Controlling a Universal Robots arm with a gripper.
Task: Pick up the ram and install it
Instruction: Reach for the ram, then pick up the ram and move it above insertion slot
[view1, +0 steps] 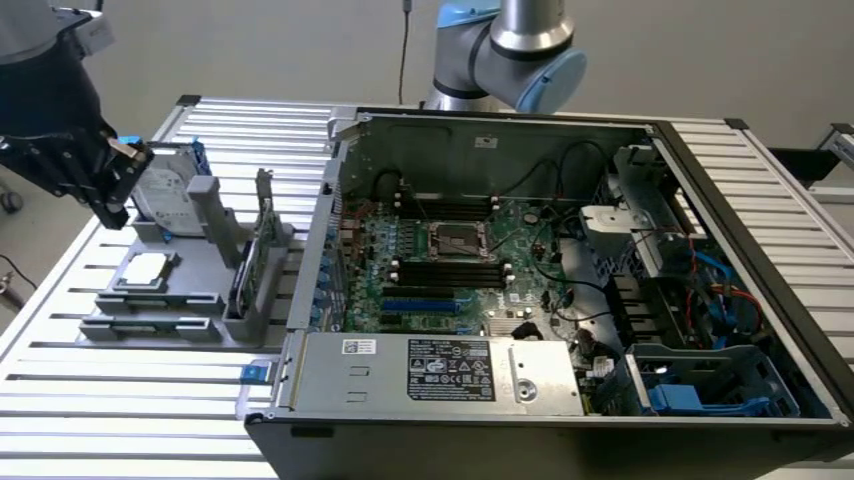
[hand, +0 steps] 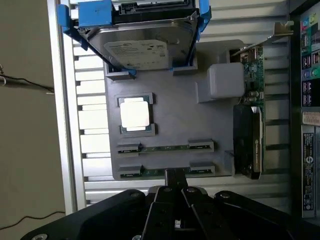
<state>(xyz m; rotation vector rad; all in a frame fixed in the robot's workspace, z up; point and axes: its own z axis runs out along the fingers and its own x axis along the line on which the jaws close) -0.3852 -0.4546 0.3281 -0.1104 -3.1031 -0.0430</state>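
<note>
Open computer case (view1: 494, 135) holds the motherboard (view1: 534, 250), with memory slots beside the socket. Gray tray (hand: 200, 125) carries the hard drive (hand: 135, 50), expansion card (hand: 252, 100), processor (hand: 135, 114) and the ram (hand: 165, 148), which stands on edge between clips. Gripper (hand: 175, 176) hovers at the tray edge near the ram, fingers pressed together, empty. The ram is likely light, stiff and fragile. You'd pinch its flat faces mid-length, clear of the contacts.

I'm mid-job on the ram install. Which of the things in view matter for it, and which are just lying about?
For the job: ram stick in the grey holder; memory slots on the motherboard; claw, shut and empty.
Lying about: hard drive; processor chip; expansion card.
</note>
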